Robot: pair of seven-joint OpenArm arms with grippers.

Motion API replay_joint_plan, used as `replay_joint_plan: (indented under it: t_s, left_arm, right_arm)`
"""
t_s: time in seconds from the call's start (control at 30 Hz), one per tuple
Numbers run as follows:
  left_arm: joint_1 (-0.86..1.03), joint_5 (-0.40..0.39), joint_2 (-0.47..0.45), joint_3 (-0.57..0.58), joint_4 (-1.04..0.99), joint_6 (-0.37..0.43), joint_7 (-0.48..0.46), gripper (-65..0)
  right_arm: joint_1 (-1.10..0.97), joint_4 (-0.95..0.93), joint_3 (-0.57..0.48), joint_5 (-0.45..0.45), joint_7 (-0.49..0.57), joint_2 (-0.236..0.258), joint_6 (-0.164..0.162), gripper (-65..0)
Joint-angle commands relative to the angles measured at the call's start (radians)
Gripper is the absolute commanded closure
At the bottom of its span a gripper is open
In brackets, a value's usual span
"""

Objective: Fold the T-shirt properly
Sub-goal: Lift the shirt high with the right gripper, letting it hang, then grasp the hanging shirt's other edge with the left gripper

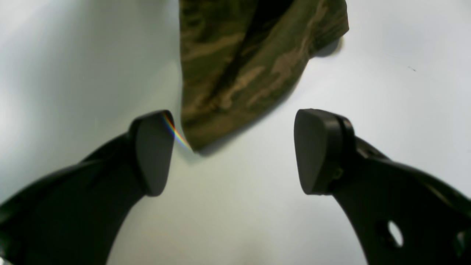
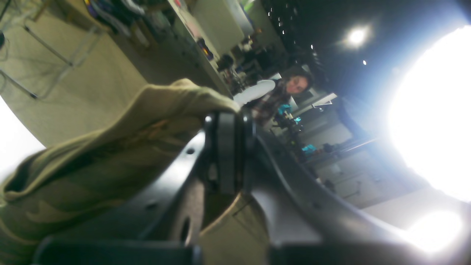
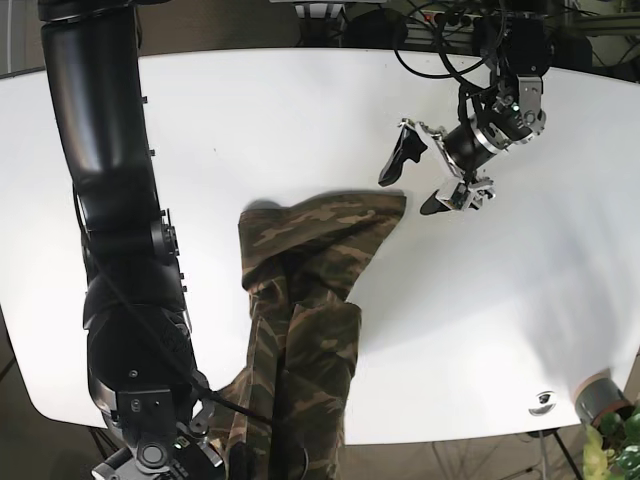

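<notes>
The camouflage T-shirt (image 3: 310,290) lies crumpled lengthwise on the white table (image 3: 250,120), from the middle down over the front edge. My left gripper (image 3: 417,180) is open and empty, just right of the shirt's far right corner. In the left wrist view the left gripper (image 1: 235,151) hovers over the table with that shirt corner (image 1: 239,66) ahead, its tip beside the left pad (image 1: 154,154). My right gripper (image 2: 228,121) is shut on a fold of the shirt (image 2: 110,147) and points about level toward the room. In the base view it is hidden at the bottom edge.
The right arm's thick black column (image 3: 110,200) stands along the table's left side. Cables (image 3: 450,40) lie at the far edge. A grey cup (image 3: 598,400) and a small round disc (image 3: 543,402) sit at the front right corner. A person (image 2: 294,84) is in the background.
</notes>
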Motion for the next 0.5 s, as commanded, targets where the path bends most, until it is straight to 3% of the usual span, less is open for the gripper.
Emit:
replay_joint_plan:
  t_s: [0.0, 0.33, 0.47]
  left_arm:
    - [-0.038, -0.013, -0.008, 0.015, -0.022, 0.043, -0.016, -48.3]
    - [-0.109, -0.013, -0.004, 0.063, -0.142, 0.158, -0.016, -48.5]
    - [-0.124, -0.013, -0.004, 0.101, -0.163, 0.170, -0.016, -48.5]
  right_arm:
    - [0.028, 0.008, 0.038, -0.014, 0.011, 0.003, -0.015, -2.1]
    - [0.005, 0.008, 0.058, -0.007, 0.009, 0.006, -0.015, -2.1]
    - [-0.009, 0.008, 0.058, -0.007, 0.009, 0.006, -0.015, -2.1]
